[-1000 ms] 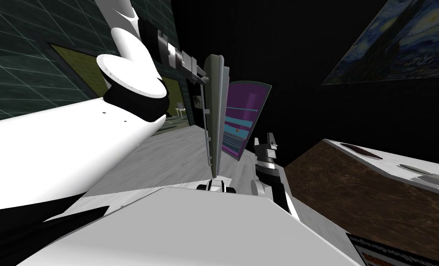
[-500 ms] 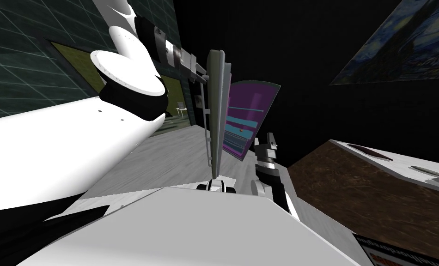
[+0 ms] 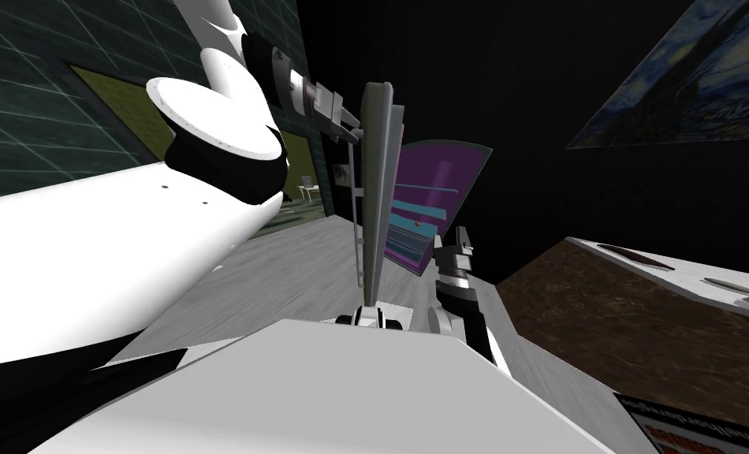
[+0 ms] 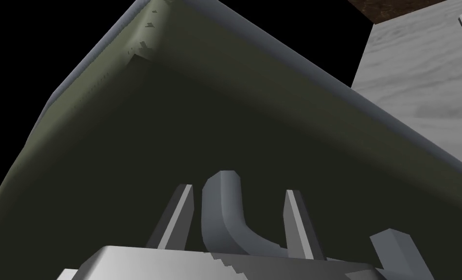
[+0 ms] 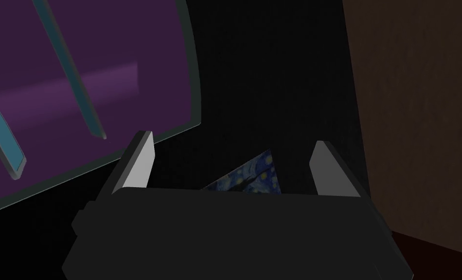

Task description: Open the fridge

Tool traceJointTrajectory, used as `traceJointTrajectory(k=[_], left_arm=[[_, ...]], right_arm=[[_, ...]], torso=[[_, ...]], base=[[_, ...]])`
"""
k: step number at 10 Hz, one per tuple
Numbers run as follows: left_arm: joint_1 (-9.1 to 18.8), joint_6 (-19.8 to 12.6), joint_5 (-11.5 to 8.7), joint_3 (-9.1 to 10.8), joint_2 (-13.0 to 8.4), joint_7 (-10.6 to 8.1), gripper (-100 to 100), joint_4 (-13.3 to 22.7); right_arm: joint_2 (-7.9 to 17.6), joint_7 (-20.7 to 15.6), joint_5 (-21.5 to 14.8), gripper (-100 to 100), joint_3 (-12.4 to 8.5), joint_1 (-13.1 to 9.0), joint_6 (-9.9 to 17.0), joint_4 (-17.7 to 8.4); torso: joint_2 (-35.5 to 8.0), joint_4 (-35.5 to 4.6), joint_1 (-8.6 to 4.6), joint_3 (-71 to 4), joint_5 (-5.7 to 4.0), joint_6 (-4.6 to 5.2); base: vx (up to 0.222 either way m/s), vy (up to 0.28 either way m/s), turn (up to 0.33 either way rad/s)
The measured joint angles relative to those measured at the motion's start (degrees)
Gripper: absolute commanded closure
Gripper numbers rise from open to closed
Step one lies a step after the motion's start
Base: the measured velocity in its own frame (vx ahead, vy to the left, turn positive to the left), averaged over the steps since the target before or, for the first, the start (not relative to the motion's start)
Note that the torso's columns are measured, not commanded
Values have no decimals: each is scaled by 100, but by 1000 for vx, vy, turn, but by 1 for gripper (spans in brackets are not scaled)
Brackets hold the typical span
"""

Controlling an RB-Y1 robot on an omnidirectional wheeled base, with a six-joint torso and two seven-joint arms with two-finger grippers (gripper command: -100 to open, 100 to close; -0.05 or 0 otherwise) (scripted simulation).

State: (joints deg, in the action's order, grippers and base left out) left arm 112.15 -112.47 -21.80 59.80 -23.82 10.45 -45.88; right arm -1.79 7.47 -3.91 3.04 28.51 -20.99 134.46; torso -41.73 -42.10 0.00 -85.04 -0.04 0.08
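Head view: the fridge door [image 3: 377, 181] stands swung out and edge-on, baring the purple fridge interior [image 3: 440, 169] and its teal shelves [image 3: 412, 214] behind it. The left gripper [image 3: 348, 126] is on the handle [image 3: 355, 205] at the door's upper outer face, placed to pull. The right gripper [image 3: 461, 236] hangs idle beside the door's lower end.

Left wrist view: the fingers [image 4: 179, 214] are open around the curved grey handle, close against the door, likely to swing it.

Right wrist view: its fingers are spread and empty, facing the interior past the door.
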Motion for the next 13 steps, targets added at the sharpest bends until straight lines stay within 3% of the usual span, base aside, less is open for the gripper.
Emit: traceJointTrajectory(k=[4,5,7,13], left_arm=[[75,-108,-128,122,113,64,100,91],[92,-123,-160,155,150,83,-100,119],[295,-173,-96,175,142,-63,-100,116],[790,-254,100,206,139,-476,-100,224]], right_arm=[[-1,0,0,0,1,0,0,0],[-1,0,0,0,1,0,0,0],[-3,0,0,0,3,0,0,0],[-3,0,0,0,3,0,0,0]], torso=[[1,11,-26,3,-4,0],[4,12,-27,3,-9,5],[-28,-2,-83,26,-29,7],[-30,-39,-16,4,-12,5]], base=[[50,288,-63],[55,138,-10],[47,-6,37],[36,14,5]])
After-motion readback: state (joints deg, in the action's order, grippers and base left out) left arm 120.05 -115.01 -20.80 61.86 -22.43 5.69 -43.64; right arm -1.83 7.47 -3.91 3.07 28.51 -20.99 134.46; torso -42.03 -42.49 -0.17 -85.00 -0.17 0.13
